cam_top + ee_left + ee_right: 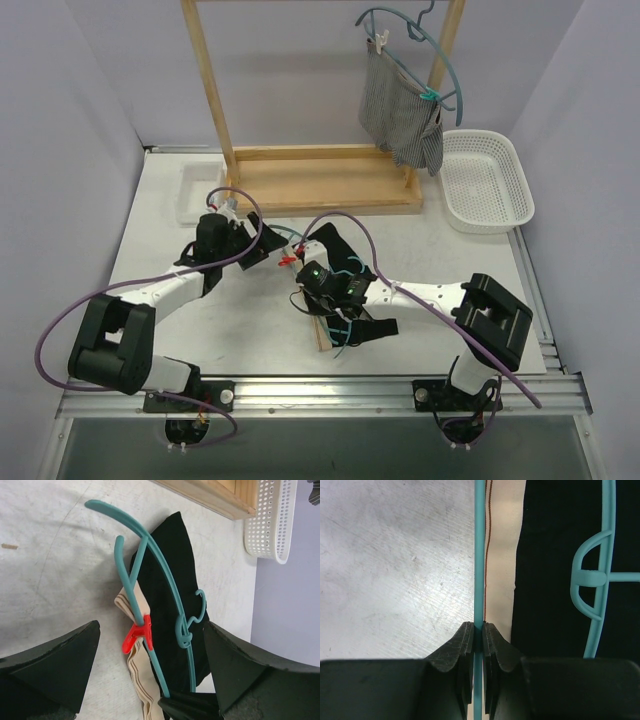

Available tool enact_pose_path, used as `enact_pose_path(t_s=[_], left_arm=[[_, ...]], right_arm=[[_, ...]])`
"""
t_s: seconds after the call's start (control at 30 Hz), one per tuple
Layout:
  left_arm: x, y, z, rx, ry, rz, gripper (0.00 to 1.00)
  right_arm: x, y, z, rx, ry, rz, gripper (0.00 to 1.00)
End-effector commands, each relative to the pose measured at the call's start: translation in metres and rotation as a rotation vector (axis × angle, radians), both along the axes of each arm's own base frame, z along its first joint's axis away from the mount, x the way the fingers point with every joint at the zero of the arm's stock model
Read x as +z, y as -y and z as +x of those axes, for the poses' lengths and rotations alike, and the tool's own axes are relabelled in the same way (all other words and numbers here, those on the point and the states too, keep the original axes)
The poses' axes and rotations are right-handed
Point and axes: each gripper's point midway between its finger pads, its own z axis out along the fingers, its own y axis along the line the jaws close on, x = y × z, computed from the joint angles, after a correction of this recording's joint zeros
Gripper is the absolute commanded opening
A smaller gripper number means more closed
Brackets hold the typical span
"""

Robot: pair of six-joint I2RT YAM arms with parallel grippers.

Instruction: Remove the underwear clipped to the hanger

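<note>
A teal hanger (150,545) lies on the table with black underwear (165,565) under it. The tan waistband (137,670) is clipped to the hanger's bar by a red clip (137,632). My right gripper (479,630) is shut on that bar (479,555), just below the clip, next to the waistband (502,555). My left gripper (150,647) hangs open above the clip, one finger on each side, touching nothing. In the top view both grippers (270,252) (303,262) meet at mid-table. Grey striped underwear (395,115) hangs clipped to a second teal hanger (440,60) on the rack.
A wooden rack (320,185) stands at the back of the table. A white mesh basket (500,215) sits at the back right and shows in the left wrist view too (265,525). A clear shallow tray (195,190) lies at the back left.
</note>
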Motion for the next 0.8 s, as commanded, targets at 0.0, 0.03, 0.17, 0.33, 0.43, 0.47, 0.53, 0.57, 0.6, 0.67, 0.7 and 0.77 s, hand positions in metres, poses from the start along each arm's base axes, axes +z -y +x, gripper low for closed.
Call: enact_pose_path(t_s=[0.0, 0.03, 0.17, 0.33, 0.43, 0.47, 0.53, 0.57, 0.6, 0.67, 0.7, 0.77], left_arm=[[0.013, 0.010, 0.012, -0.028, 0.025, -0.003, 0.94], [0.009, 0.011, 0.010, -0.032, 0.012, 0.000, 0.94], [0.001, 0.018, 0.009, -0.048, -0.014, 0.007, 0.94], [0.000, 0.021, 0.007, -0.058, -0.028, 0.003, 0.94], [0.005, 0.027, 0.006, -0.071, -0.018, -0.038, 0.95], [0.004, 0.029, 0.005, -0.077, -0.024, -0.047, 1.00], [0.005, 0.033, 0.004, -0.091, -0.022, -0.064, 0.91], [0.003, 0.033, 0.005, -0.092, -0.026, -0.063, 0.89], [0.002, 0.034, 0.005, -0.091, -0.030, -0.064, 0.85], [0.000, 0.035, 0.004, -0.097, -0.036, -0.074, 0.80], [-0.001, 0.036, 0.004, -0.099, -0.040, -0.079, 0.78], [-0.001, 0.038, 0.004, -0.109, -0.037, -0.094, 0.75]], right_arm=[[0.019, -0.004, 0.003, 0.000, 0.033, 0.049, 0.00], [0.019, -0.005, 0.003, -0.001, 0.034, 0.053, 0.00], [0.019, -0.004, 0.004, -0.002, 0.037, 0.054, 0.00], [0.021, -0.002, 0.005, -0.014, 0.046, 0.057, 0.00], [0.022, -0.001, 0.005, -0.015, 0.046, 0.063, 0.00], [0.022, -0.002, 0.005, -0.014, 0.045, 0.063, 0.00], [0.022, -0.002, 0.005, -0.014, 0.046, 0.065, 0.00], [0.022, -0.002, 0.005, -0.014, 0.046, 0.065, 0.00], [0.023, -0.003, 0.005, -0.014, 0.048, 0.069, 0.00], [0.024, -0.002, 0.006, -0.017, 0.051, 0.071, 0.00], [0.025, -0.002, 0.006, -0.018, 0.050, 0.076, 0.00], [0.026, -0.002, 0.006, -0.022, 0.052, 0.081, 0.00]])
